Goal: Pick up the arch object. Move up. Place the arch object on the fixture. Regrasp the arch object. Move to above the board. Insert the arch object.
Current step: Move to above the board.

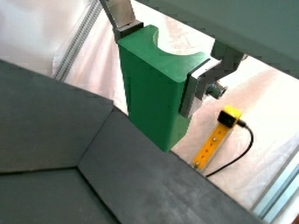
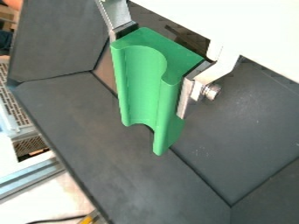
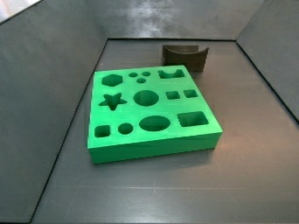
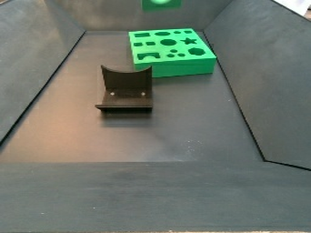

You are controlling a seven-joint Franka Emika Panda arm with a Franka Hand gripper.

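In both wrist views my gripper (image 1: pixel 162 63) (image 2: pixel 158 61) is shut on the arch object (image 1: pixel 149 92) (image 2: pixel 145 98), a bright green oblong block with a rounded notch. One silver finger (image 1: pixel 126 30) presses one end and another finger (image 2: pixel 191 89) presses the opposite end. The block hangs high over the dark floor, touching nothing else. A side view shows only a green scrap of the arch object (image 4: pixel 158 4) at the top edge, far above the board (image 4: pixel 172 50) (image 3: pixel 152 109). The dark fixture (image 3: pixel 184 55) (image 4: pixel 124 89) stands empty on the floor, apart from the board.
Sloping dark walls (image 3: pixel 52 96) enclose the work floor (image 4: pixel 158 136). Outside the enclosure a wrist view shows a yellow strip with a black cable (image 1: pixel 222 131) and white sheeting. A metal rail (image 2: pixel 30 171) runs past the floor's edge.
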